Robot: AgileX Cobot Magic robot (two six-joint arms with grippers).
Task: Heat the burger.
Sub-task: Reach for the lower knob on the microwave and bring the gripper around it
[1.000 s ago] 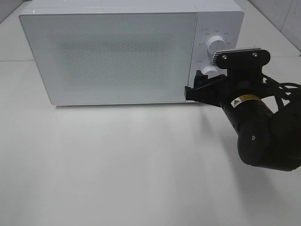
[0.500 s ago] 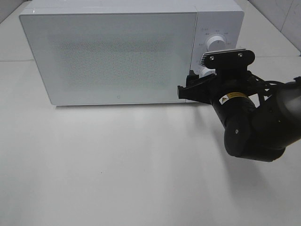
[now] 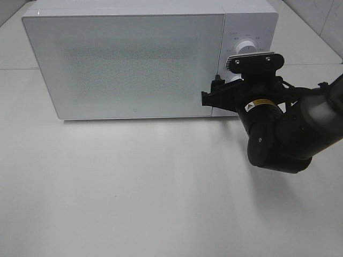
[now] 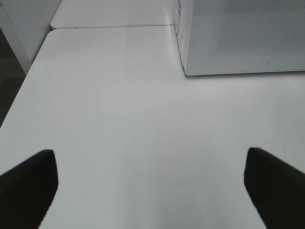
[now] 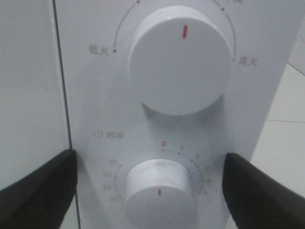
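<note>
The right arm [image 3: 278, 134] reaches over the white table [image 3: 134, 193] to the control panel [image 3: 241, 64] of a white microwave [image 3: 134, 16], whose door [image 3: 128, 59] is shut. The right fingers [image 5: 38, 191] stand spread wide at the panel's lower part, one over the seam between door and panel, the other near the panel's outer edge. The lower knob [image 5: 159, 193], a timer dial ringed by numbers with a red zero, sits between them. Neither finger touches the knob, and they hold nothing. The larger upper knob [image 5: 178, 59], marked with a red line, lies just beyond the lower one. From the high camera, the arm's wrist hides the lower knob and part of the upper one. Off to the microwave's left side, the left fingers [image 4: 28, 186] hang fully open over bare table, well apart from the oven and gripping nothing. The burger appears in none of the views, and with the door's speckled window opaque, its place cannot be told.
</note>
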